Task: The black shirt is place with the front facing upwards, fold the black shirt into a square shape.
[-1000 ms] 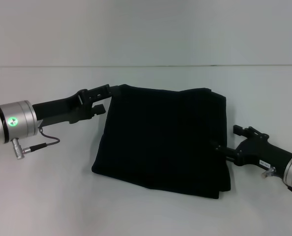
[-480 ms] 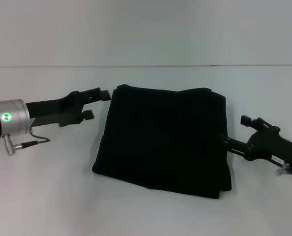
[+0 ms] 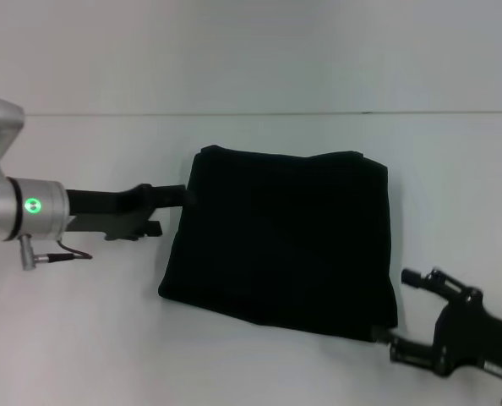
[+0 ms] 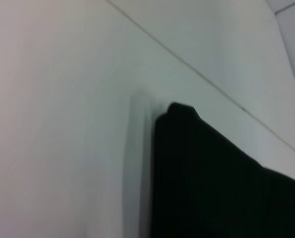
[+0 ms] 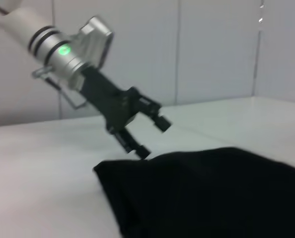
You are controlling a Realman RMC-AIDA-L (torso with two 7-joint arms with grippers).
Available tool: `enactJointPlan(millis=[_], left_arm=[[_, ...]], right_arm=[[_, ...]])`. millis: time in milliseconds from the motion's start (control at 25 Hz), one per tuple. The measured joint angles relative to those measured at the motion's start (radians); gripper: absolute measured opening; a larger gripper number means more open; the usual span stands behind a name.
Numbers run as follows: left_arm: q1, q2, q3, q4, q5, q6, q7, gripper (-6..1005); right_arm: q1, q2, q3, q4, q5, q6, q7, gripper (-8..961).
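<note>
The black shirt [image 3: 285,241] lies folded into a rough square on the white table, with no lettering showing. My left gripper [image 3: 171,211] sits at the shirt's left edge, just below its far left corner. The right wrist view shows this left gripper [image 5: 151,138] open and empty beside the shirt [image 5: 212,193]. My right gripper [image 3: 401,313] stands open off the shirt's near right corner, holding nothing. The left wrist view shows only a corner of the shirt [image 4: 212,183] on the table.
The white table [image 3: 82,338] spreads bare around the cloth and meets a pale wall [image 3: 251,51] behind. A grey cable [image 3: 61,249] hangs under the left wrist.
The left gripper moved away from the shirt's far left corner and dropped back a little. The right gripper left the right edge and drew back toward the near right.
</note>
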State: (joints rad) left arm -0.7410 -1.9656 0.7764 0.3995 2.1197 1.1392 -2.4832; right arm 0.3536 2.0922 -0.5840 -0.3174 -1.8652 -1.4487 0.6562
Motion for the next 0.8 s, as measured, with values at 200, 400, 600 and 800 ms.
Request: enactJointPlan(millis=[200,400,600,800], left_arm=[[-0.017,-0.002,0.009,-0.021,0.004,-0.002,-0.002,966],[-0.027,-0.004,0.020,-0.027,0.006,-0.008,-0.002,964],[-0.036,-0.019,0.062,-0.028,0.006,-0.035,-0.002,962],[-0.045,-0.027,0.068,-0.023,0.006,-0.038,0.000,960]], right_arm=[[-0.005,0.001,-0.001,0.020,-0.026,0.005,-0.008,945],[-0.005,0.000,0.000,0.021,-0.027,0.006,-0.008,945],[0.001,0.001,0.002,0.022,-0.027,0.006,-0.008,945],[0.003,0.002,0.000,0.023,-0.028,0.005,-0.003,945]])
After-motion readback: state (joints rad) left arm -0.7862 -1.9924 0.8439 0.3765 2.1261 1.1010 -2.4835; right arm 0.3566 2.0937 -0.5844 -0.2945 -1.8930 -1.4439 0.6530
